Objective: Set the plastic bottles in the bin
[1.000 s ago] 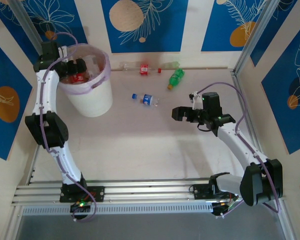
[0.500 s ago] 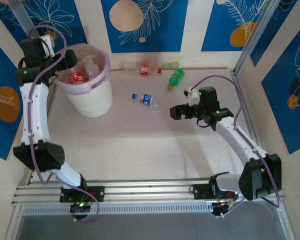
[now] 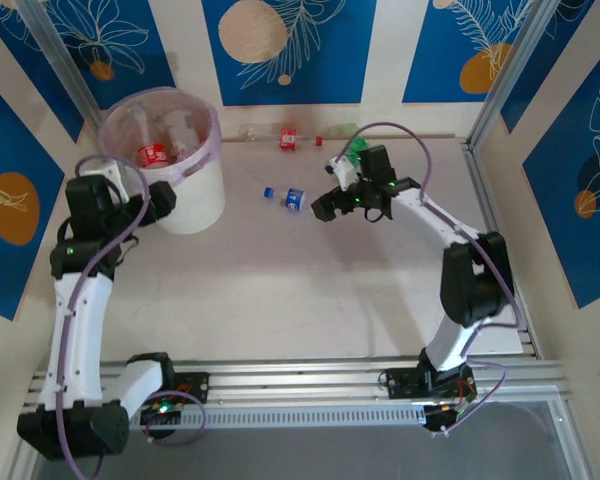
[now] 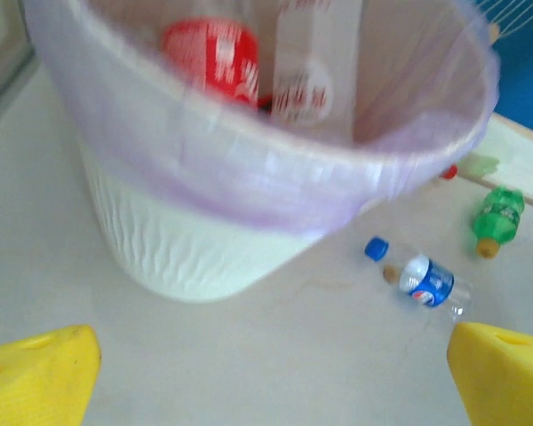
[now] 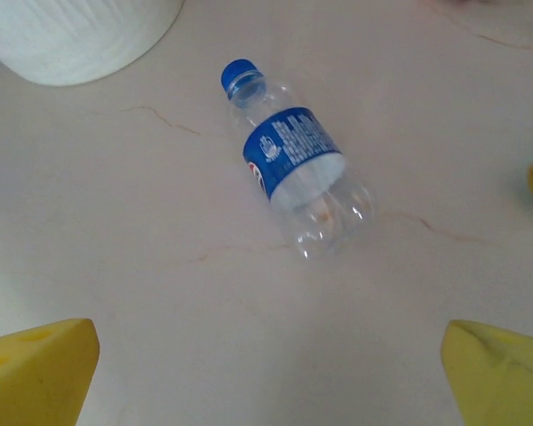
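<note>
In the top external view the bin (image 3: 185,200), a white bucket lined with a pink bag, is seen at the far left of the worktop (image 3: 280,290), and red-labelled bottles (image 3: 155,154) are seen lying inside it. The left jaws are held wide apart and empty, just beside the bin's near wall. The right jaws, likewise spread wide with nothing gripped, are placed just right of a blue-labelled bottle (image 3: 292,199) lying on its side. A green bottle (image 3: 353,150) is partly hidden behind that arm, and a clear bottle with a red label (image 3: 280,135) lies along the back wall. In the left wrist view the bin is seen close ahead with the red-labelled bottles in it, while the yellow fingertips (image 4: 35,377) are set far apart over bare worktop. In the right wrist view the blue-labelled bottle is seen ahead of the spread jaws, untouched, its blue cap pointed toward the bin.
</note>
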Tool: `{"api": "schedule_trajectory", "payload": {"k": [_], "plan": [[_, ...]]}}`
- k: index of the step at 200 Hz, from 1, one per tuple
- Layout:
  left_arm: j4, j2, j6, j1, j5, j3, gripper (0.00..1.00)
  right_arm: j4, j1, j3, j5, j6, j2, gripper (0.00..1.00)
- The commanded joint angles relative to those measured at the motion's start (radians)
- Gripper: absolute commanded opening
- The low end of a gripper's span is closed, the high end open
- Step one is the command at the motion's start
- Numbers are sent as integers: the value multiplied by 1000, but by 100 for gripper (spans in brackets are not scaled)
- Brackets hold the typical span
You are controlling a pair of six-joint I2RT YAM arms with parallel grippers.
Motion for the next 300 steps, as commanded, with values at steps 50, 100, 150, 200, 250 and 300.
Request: {"api": "schedule_trajectory", "payload": {"k": [50,100,150,200,250,300], "plan": [[114,-122,-244,-220,59,-290,99,-104,78,331,66,-135,351,100],[322,-98,-412,-379,34,-490,98,-250,78,561,84,-158,540,99],[349,-102,-448,-433,-11,-541,98,-360,87,741,65,-170,674,100],[356,-111,-453,-434,-8,-545,99,-380,115,720,125,-174,686,94],[468,-110,-533,-434,41,-597,99,-399,120,677,150,-158,657,90],[542,-116,-599,-433,57,-606,100,-389,119,638,154,-131,632,74]]}}
